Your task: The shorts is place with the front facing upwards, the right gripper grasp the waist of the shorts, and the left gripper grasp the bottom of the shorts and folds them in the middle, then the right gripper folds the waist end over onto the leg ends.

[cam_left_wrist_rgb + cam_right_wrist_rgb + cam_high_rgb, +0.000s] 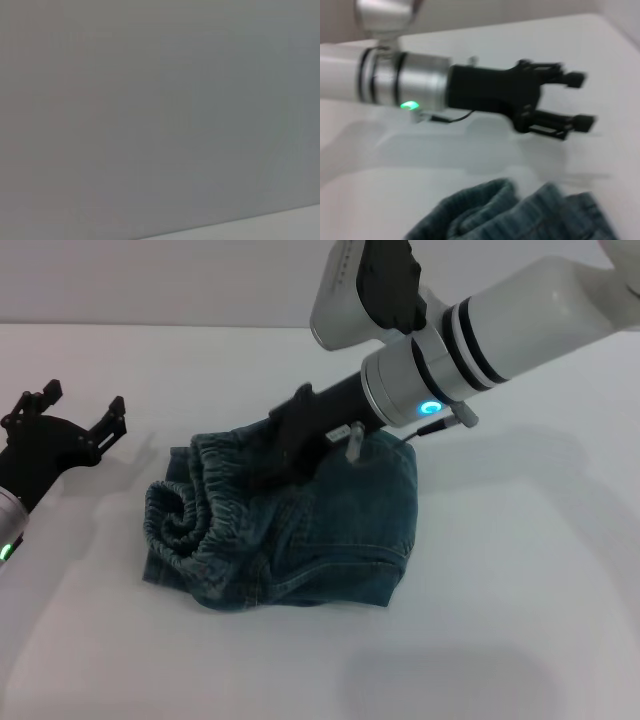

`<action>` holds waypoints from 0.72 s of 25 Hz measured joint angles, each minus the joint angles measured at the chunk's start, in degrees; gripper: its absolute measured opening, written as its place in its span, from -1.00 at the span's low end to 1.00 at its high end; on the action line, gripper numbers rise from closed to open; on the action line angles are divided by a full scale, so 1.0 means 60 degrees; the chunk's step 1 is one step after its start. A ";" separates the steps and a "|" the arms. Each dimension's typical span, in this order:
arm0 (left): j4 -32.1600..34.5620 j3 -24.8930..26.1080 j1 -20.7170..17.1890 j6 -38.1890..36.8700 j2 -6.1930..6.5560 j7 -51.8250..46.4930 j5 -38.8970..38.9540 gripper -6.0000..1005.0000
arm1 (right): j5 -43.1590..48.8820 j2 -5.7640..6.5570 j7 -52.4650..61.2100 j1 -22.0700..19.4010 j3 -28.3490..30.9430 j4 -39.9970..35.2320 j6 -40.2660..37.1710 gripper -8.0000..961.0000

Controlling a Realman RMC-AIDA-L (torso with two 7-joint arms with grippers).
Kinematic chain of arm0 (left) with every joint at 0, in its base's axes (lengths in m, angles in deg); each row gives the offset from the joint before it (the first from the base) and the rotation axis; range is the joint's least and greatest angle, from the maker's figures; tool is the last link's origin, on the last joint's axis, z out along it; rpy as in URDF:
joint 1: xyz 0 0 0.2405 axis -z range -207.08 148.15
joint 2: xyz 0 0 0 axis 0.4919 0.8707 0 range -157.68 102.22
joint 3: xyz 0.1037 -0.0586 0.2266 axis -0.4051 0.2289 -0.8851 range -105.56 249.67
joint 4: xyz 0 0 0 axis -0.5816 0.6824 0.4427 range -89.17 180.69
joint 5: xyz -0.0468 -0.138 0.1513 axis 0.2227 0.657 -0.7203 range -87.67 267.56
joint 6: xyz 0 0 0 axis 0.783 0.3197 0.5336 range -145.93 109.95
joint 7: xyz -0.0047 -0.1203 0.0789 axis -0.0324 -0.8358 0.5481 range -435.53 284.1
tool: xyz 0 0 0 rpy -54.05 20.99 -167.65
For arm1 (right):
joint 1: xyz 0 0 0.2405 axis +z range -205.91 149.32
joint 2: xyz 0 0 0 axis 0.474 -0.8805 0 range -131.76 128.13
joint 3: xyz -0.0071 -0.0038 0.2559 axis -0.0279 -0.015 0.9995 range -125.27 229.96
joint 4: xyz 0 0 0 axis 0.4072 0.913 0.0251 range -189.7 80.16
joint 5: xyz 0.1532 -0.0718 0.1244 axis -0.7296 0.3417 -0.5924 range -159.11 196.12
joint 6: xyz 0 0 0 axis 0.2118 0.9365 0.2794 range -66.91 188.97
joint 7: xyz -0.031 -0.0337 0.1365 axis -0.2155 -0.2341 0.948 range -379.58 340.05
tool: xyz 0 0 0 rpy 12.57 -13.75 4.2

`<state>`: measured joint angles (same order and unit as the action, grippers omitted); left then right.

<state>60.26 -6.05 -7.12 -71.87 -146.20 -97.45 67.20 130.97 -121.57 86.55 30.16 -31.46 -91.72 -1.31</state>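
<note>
The blue denim shorts (pixel 330 530) lie folded in a thick bundle at the middle of the white table (pixel 520 570), with the elastic waist (pixel 195 505) curled up on the bundle's left side. My right gripper (pixel 272 455) reaches in from the upper right and moves part open above the shorts, holding nothing. My left gripper (pixel 85 400) hovers open over the table to the left of the shorts, touching nothing. The right wrist view shows the shorts (pixel 520 215) close below and the open left gripper (pixel 582 100) beyond them. The left wrist view shows only a plain grey surface.
The white table stretches out on all sides of the shorts. The right arm's thick white forearm (pixel 500 330) crosses above the table's far right part.
</note>
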 joint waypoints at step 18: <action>0.0082 0.1117 -0.0016 -0.0196 0.0050 0.0004 0.0013 0.67 | -0.2199 0.0196 -0.0100 -0.1204 0.0031 -0.1830 -0.2269 0.08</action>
<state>60.74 0.66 -7.21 -73.05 -145.90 -97.42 67.27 117.77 -120.40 85.95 22.94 -31.27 -102.70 -14.92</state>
